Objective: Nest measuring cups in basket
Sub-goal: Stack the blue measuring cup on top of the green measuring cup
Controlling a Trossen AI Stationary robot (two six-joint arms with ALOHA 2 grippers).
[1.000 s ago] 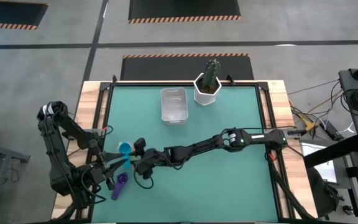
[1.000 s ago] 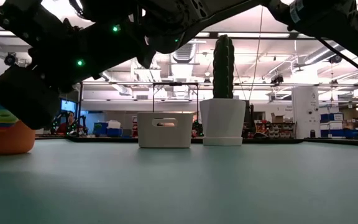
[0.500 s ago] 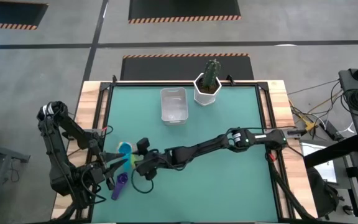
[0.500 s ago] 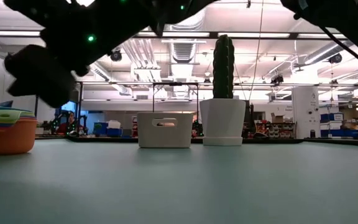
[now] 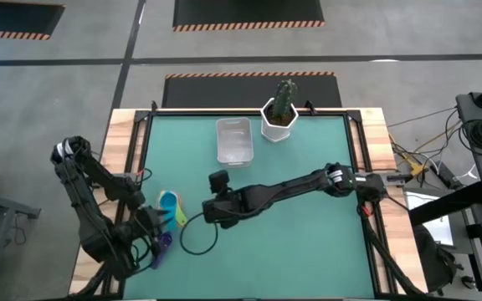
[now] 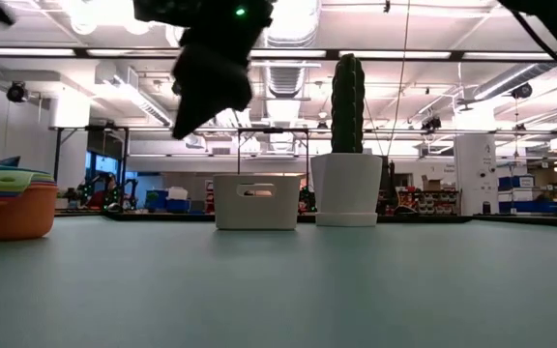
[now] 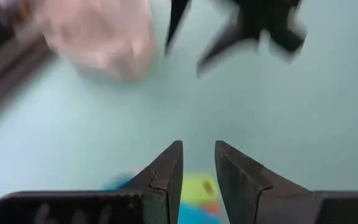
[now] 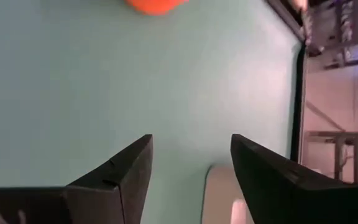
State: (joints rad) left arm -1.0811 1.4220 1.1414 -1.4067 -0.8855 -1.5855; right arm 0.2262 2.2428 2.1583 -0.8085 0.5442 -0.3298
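Pulling back from the stack of cups (image 5: 169, 203), the right arm now carries its tool (image 5: 213, 186) toward the middle of the green surface (image 5: 308, 242), its fingers spread with nothing between them. So no cup has left with it. The cups sit nested near the surface's left edge, well apart from the basket (image 5: 233, 140) beside the cactus pot (image 5: 279, 121). A purple cup (image 5: 162, 246) lies just beside the stack. The left tool (image 7: 197, 167) hovers over the stack, fingers slightly parted, holding nothing.
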